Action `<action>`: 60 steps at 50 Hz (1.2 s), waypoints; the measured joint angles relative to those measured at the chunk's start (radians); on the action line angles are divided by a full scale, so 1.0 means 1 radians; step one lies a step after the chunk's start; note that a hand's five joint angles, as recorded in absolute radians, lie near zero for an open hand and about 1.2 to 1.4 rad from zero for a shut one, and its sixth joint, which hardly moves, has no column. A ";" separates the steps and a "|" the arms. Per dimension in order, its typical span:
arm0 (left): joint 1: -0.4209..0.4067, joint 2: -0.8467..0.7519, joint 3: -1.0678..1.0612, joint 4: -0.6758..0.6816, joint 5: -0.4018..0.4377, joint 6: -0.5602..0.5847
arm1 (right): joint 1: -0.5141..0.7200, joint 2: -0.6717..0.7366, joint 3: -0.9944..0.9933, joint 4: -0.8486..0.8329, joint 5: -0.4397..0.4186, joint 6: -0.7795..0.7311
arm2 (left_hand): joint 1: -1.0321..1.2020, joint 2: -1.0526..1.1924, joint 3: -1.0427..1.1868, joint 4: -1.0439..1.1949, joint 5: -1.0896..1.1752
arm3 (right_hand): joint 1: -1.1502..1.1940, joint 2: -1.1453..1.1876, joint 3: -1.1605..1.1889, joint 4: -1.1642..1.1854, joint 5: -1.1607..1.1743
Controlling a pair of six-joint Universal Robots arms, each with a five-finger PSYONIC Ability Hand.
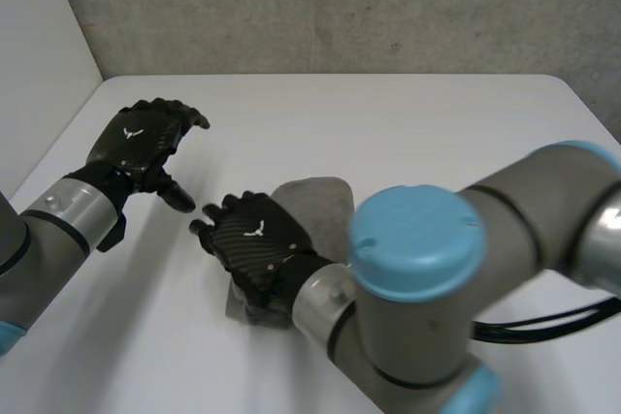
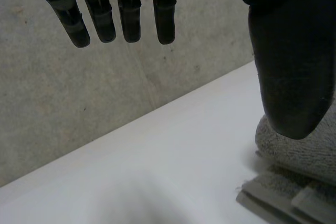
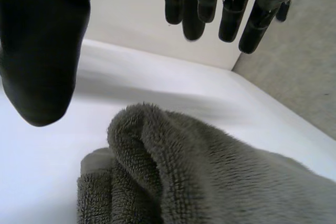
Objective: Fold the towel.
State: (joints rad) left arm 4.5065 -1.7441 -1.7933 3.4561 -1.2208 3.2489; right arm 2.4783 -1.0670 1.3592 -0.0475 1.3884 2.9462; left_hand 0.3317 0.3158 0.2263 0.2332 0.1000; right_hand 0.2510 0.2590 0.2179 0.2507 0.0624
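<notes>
The grey towel [image 1: 322,203] lies bunched and folded on the white desk [image 1: 408,123], under the palm of the right hand [image 1: 254,239] — its fingers [image 3: 231,17] reach past the cloth's edge, straight and loosely spread, thumb held apart. The left hand [image 1: 141,143] hovers beside the towel, clear of it — fingers [image 2: 128,19] straight and spread.
</notes>
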 measured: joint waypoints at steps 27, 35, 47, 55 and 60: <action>-0.238 -0.179 0.085 -0.001 0.002 -0.117 | -0.388 -0.110 0.207 0.028 0.048 0.163 | 0.000 -0.001 0.000 0.000 0.000 | -0.006 -0.008 0.000 0.000 0.000; -0.248 -0.246 0.076 0.000 0.003 -0.107 | -0.376 0.014 0.124 0.027 0.041 0.292 | 0.000 -0.001 0.000 0.000 0.000 | -0.006 -0.008 0.000 0.000 0.000; -0.196 -0.244 0.030 -0.004 -0.042 -0.086 | -0.293 0.129 0.029 0.027 0.032 0.380 | 0.000 -0.001 0.000 0.000 0.002 | -0.020 -0.008 0.000 0.000 0.000; -0.146 -0.240 -0.043 -0.007 -0.069 0.021 | -0.246 0.204 -0.033 0.026 0.044 0.371 | 0.000 -0.001 0.000 0.000 0.002 | -0.026 -0.008 0.000 0.000 0.000; -0.137 -0.240 -0.075 -0.007 -0.069 0.052 | -0.229 0.234 -0.064 0.025 0.046 0.349 | -0.001 -0.001 0.000 0.000 0.002 | -0.026 -0.008 0.000 0.000 0.000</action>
State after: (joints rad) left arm 4.3694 -1.9843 -1.8687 3.4488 -1.2899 3.3009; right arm 2.2494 -0.8326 1.2953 -0.0229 1.4344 3.2950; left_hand 0.3307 0.3150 0.2263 0.2332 0.1018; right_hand 0.2250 0.2511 0.2179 0.2506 0.0624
